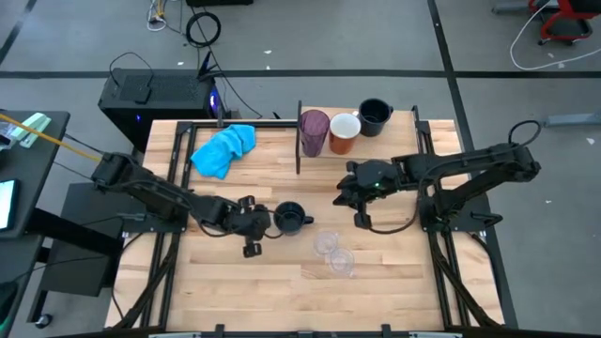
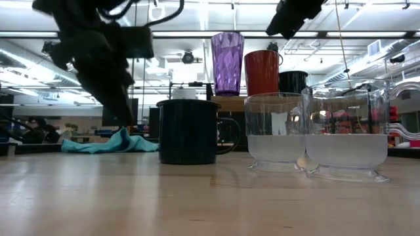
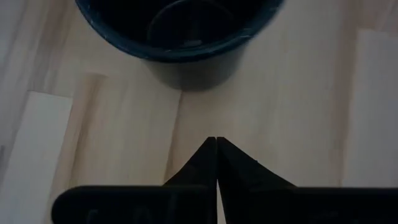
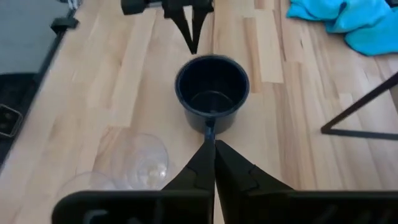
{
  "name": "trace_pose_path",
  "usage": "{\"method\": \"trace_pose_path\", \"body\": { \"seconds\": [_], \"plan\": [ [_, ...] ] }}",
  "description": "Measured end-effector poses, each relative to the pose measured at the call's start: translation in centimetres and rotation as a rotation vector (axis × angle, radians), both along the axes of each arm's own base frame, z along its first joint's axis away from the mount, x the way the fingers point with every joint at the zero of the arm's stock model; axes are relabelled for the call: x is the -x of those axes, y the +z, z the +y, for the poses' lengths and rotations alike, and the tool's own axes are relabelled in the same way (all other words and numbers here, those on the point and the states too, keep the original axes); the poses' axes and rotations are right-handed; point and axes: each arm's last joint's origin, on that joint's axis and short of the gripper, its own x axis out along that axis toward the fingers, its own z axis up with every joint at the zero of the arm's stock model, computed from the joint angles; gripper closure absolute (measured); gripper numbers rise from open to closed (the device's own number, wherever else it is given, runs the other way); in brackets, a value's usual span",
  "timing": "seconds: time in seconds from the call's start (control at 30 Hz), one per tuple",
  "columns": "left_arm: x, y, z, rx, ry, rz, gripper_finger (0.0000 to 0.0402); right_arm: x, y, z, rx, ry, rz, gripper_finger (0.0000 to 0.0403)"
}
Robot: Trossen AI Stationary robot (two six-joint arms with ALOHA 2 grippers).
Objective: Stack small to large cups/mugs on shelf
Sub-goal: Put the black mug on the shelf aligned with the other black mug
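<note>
Between your two grippers sits the black mug [image 1: 289, 218]: left gripper [image 1: 264, 222] just beside it, right gripper [image 1: 344, 199] raised nearby, both with jaws closed, empty.

three cups [image 1: 342, 131] on shelf [image 1: 376, 141], three below

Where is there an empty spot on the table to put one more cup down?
The near strip of the table, in front of the two clear cups, is bare. So is the patch between the blue cloth and the left pincer. It is crowded around the black mug mid-table, and on the shelf beside the purple tumbler.
</note>
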Motion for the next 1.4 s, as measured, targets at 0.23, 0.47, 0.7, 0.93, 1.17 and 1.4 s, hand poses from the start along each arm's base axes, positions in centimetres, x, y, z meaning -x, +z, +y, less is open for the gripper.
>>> {"method": "trace_pose_path", "body": {
  "seconds": [0.23, 0.47, 0.7, 0.93, 1.17, 1.4],
  "plan": [
    [-0.2, -2.5, 1.3, 0.052, 0.044, -0.145, 0.0383, -2.4, -2.4, 0.2, 0.031, 0.010, 0.061, 0.0344],
    [-1.3, -3.6, 1.9, 0.044, 0.040, -0.185, 0.0393, -4.6, -5.5, 0.1, 0.056, 0.022, 0.139, 0.0293],
    [-2.6, -4.4, 2.5, 0.033, 0.053, -0.248, 0.0379, -5.7, -7.5, -1.1, 0.055, -0.019, 0.200, 0.0254],
    [-3.7, -5.2, 2.6, 0.021, 0.037, -0.314, 0.0391, -5.2, -7.9, -1.8, 0.045, -0.053, 0.272, 0.0218],
    [-4.3, -5.1, 2.2, 0.031, 0.021, -0.382, 0.0380, -5.2, -9.1, -1.7, 0.045, -0.035, 0.355, 0.0210],
    [-4.4, -5.3, 1.8, 0.039, 0.005, -0.401, 0.0381, -5.0, -9.1, -1.7, 0.037, -0.048, 0.371, 0.0212]
  ]
}}
